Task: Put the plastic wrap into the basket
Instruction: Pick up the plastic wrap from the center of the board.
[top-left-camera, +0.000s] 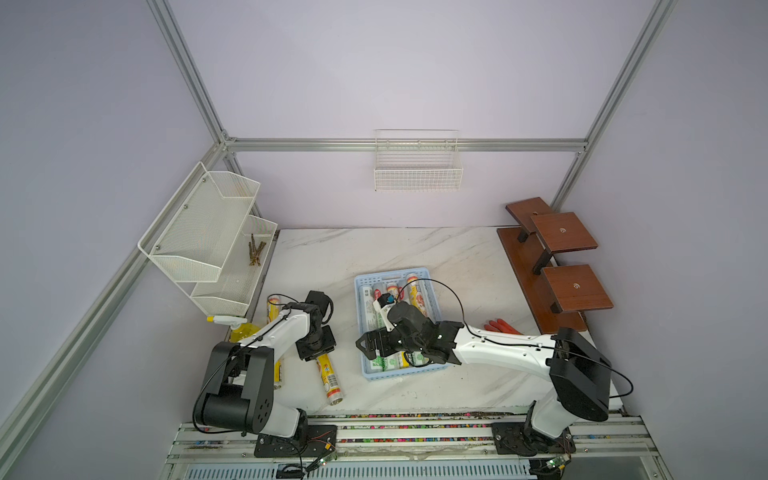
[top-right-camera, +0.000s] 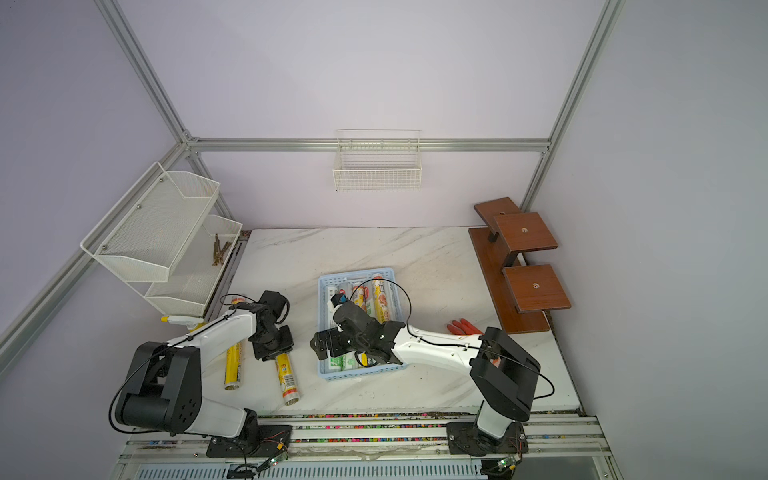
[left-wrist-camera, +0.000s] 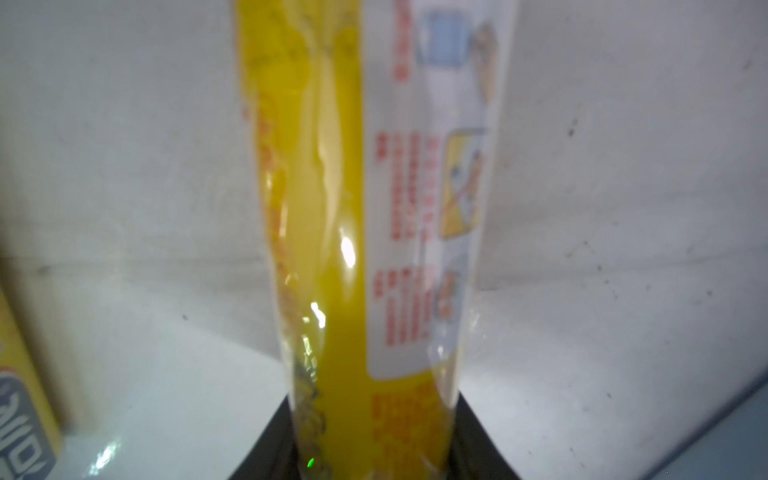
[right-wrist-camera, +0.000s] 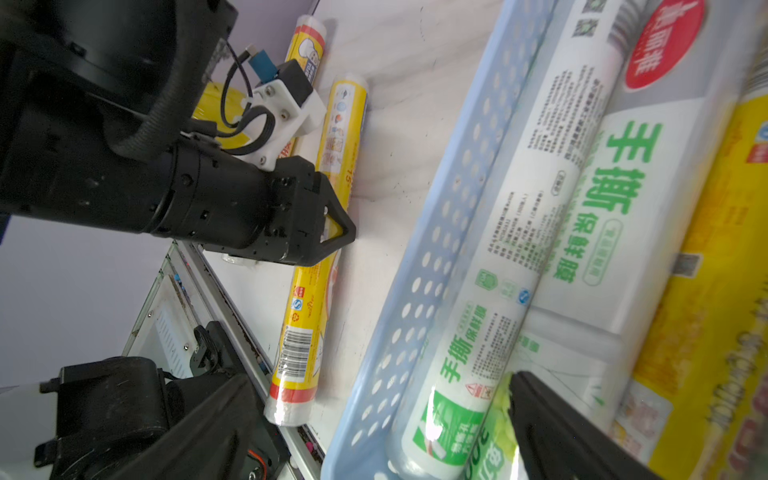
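The coming move turns on the short gap between the basket (top-left-camera: 392, 273) and the yellow roll of plastic wrap (top-left-camera: 331, 381) that lies on the surface (top-left-camera: 457, 257) just beside the basket's long wall, on the left arm's side. The roll's long axis runs nearly parallel to that wall, so by my reading it needs a lift and a sideways carry over the rim with little turning. The left end effector (top-left-camera: 316, 348) is the one on it: its jaws are closed across the roll about midway along, as the right wrist view shows, and whether the roll has left the surface I cannot tell. A second yellow roll (top-right-camera: 233, 365) lies farther out from the basket on the same side, ungripped. The right end effector (top-left-camera: 371, 347) hangs over the basket's near end, above the white-and-green rolls (right-wrist-camera: 498, 291) already inside. Its jaws are spread wide and hold nothing.
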